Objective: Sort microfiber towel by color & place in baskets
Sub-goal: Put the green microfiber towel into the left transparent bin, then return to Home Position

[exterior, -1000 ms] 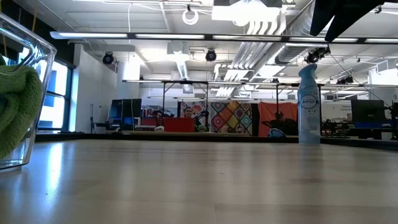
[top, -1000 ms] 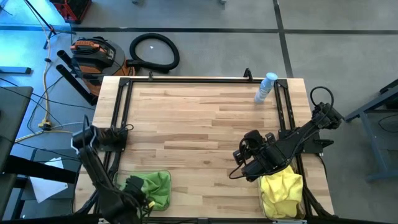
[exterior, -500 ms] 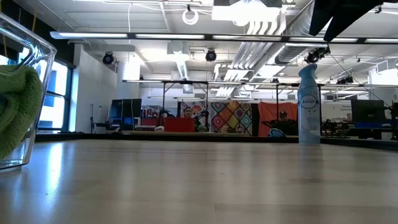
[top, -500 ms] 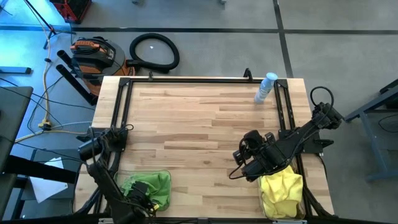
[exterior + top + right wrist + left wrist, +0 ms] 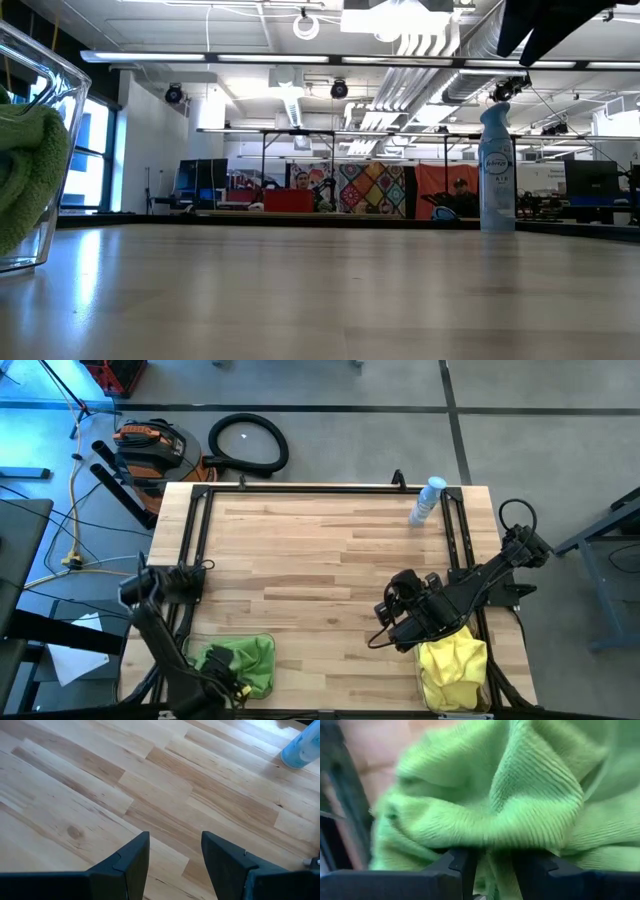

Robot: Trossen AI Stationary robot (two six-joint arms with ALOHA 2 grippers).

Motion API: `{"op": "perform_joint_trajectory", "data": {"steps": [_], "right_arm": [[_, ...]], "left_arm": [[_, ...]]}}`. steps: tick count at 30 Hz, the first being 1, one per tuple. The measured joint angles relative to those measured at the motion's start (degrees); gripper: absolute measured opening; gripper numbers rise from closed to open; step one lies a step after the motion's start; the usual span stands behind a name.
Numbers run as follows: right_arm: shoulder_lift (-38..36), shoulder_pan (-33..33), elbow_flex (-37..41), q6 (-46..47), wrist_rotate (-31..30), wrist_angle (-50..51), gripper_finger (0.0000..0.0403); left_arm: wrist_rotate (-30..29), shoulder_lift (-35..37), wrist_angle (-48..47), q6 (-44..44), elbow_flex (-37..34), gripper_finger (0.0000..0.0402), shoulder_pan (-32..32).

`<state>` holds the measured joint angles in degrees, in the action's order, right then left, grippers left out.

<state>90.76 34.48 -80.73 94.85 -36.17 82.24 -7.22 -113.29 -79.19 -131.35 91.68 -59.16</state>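
Observation:
Lime green microfiber towels point(image 5: 250, 660) lie heaped in a clear basket point(image 5: 62, 110) at the table's near left corner; the low view shows them against its wall point(image 5: 22, 175). My left gripper point(image 5: 217, 661) is down in that heap, part open around green cloth point(image 5: 500, 795). Bright yellow towels point(image 5: 455, 665) lie piled at the near right corner; their basket's walls barely show. My right gripper point(image 5: 392, 618) hangs open over bare table point(image 5: 175, 851), just left of the yellow pile, and touches nothing. My left gripper has a bunched fold of a lime green towel point(image 5: 495, 852) between its two part-open fingers point(image 5: 462, 862), coming from above into the heap. Creases run toward the fingers. The cloth rests on the other green towels in the basket; how many layers are between the fingers cannot be told.
A clear spray bottle with a blue cap point(image 5: 427, 501) stands near the far right corner, also in the low view point(image 5: 497, 170). Dark metal rails point(image 5: 197, 530) run along the table's left and right sides. The wooden middle of the table point(image 5: 330, 570) is bare.
My left arm's elbow has swayed a little toward the table's right and back. Its gripper has stayed in the green heap, sinking slightly, and more green cloth now shows to its left. The right arm has kept still.

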Motion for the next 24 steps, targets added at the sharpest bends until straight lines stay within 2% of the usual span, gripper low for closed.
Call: {"op": "perform_joint_trajectory", "data": {"steps": [6,16,19,24], "right_arm": [[0.0,0.0,0.0,-0.4,-0.4,0.0,0.0177],[0.0,0.0,0.0,-0.9,-0.5,0.0,0.0177],[0.0,0.0,0.0,-0.9,-0.5,-0.3,0.0177],[0.0,0.0,0.0,-0.9,-0.7,-1.3,0.0177]], "left_arm": [[-3.7,7.4,-6.8,3.6,0.0,0.0106,-0.1],[-4.7,15.7,-9.1,19.2,0.0,0.0106,1.1],[-10.0,16.2,-10.3,24.0,0.0,0.0106,2.3],[-22.8,16.1,-9.2,39.0,0.0,0.0106,6.5]]}}
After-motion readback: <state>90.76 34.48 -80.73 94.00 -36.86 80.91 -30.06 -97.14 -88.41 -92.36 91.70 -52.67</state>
